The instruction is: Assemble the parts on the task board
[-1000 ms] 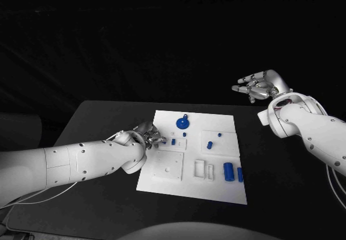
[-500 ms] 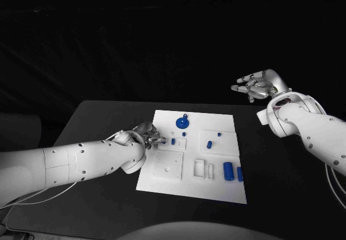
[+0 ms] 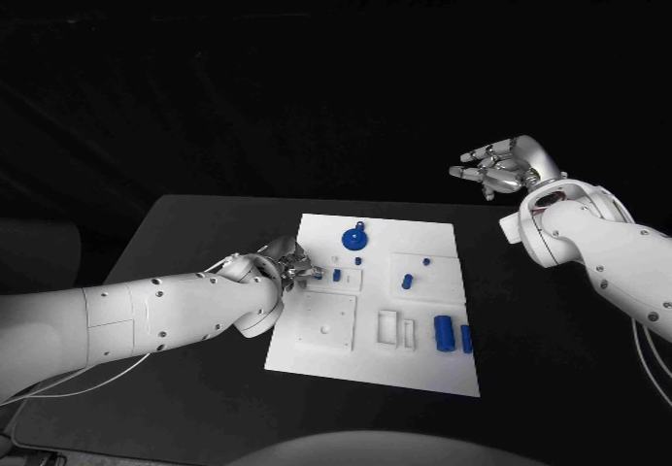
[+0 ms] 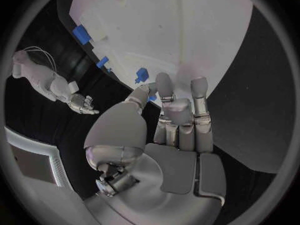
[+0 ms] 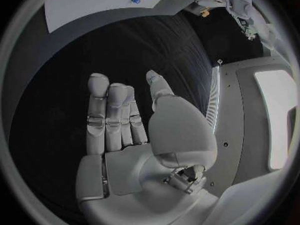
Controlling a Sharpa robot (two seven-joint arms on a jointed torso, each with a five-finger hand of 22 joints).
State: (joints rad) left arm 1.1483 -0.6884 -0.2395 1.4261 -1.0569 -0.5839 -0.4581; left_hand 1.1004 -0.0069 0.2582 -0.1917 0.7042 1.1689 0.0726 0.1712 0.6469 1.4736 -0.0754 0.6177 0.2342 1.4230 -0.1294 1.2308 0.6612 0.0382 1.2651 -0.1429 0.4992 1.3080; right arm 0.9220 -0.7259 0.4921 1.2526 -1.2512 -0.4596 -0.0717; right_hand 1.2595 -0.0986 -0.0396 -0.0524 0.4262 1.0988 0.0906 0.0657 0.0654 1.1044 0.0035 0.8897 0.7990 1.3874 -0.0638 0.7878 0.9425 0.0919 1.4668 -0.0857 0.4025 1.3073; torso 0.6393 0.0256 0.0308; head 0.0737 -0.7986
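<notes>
— White task board, mid-table: what's logged?

— Blue parts: round piece by the far edge, cylinder near the right edge. My left hand sits at the left edge, pinching a small blue part.

— Change?

— None over the last second; I judge seating unfinished. Right hand empty, fingers apart, raised beyond the table's far right corner.

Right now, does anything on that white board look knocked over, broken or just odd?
Nothing stands out. The task board lies flat on the black table, the blue parts sit tidily, and nothing looks broken or spilled.
</notes>
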